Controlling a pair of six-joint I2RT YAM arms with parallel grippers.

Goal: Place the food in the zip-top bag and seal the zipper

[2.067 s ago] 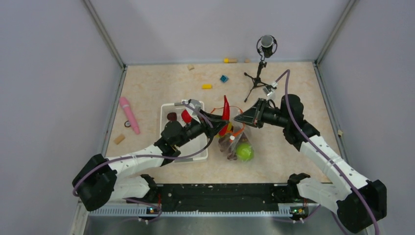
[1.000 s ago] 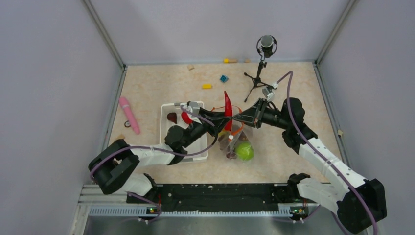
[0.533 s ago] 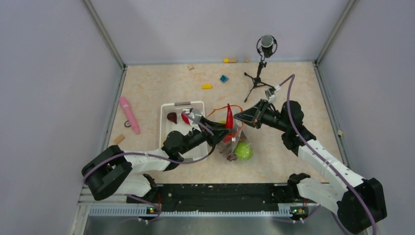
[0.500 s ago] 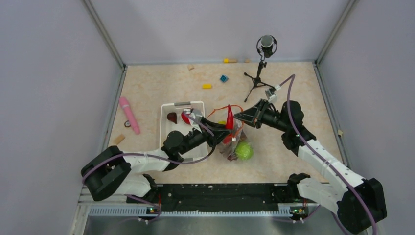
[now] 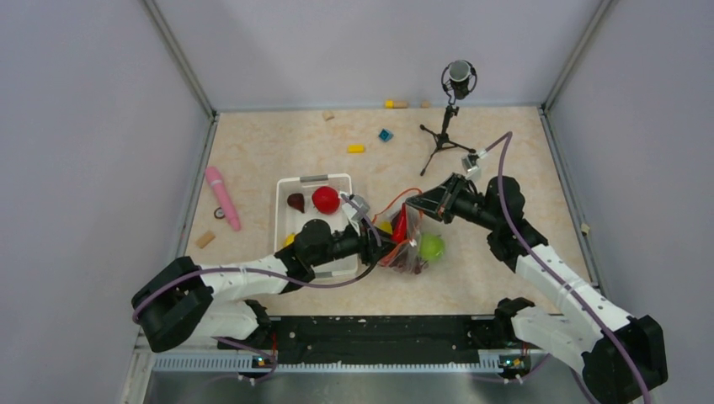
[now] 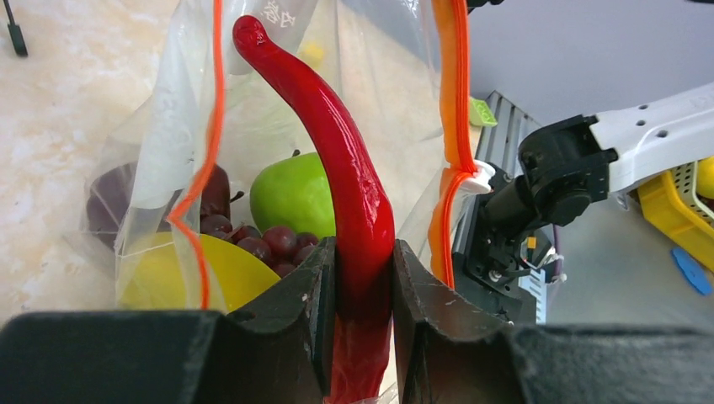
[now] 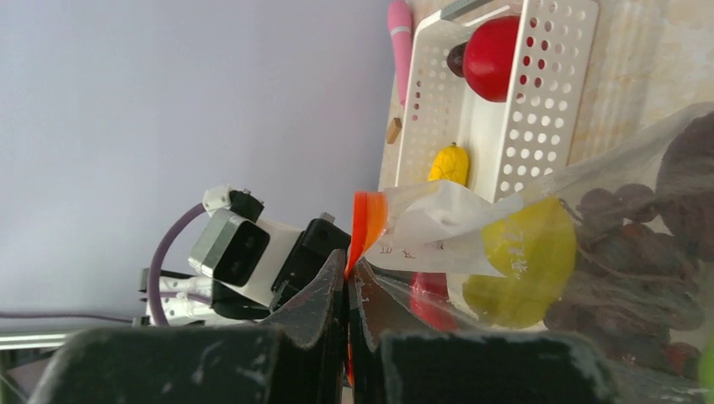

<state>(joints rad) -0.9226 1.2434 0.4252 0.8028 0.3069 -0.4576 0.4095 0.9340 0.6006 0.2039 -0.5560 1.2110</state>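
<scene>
Both grippers pinch: left gripper (image 6: 364,257), nine o'clock of the zip-top bag (image 6: 164,126), holds the red chili (image 6: 333,126); right gripper (image 7: 347,268), one o'clock, the zipper (image 7: 369,217).

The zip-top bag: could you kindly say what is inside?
Inside lie a green fruit, dark grapes and a yellow piece; the red chili, clamped by the left gripper, pokes into the mouth. Anything beneath them is covered.

Beige table (image 5: 505,143) bears white basket (image 5: 280,210), zip-top bag (image 5: 410,263), pink stick (image 5: 222,198), yellow block (image 5: 356,149), blue block (image 5: 385,135), tripod (image 5: 439,139).

Grapes (image 6: 268,242) half behind yellow piece (image 6: 210,273)
</scene>
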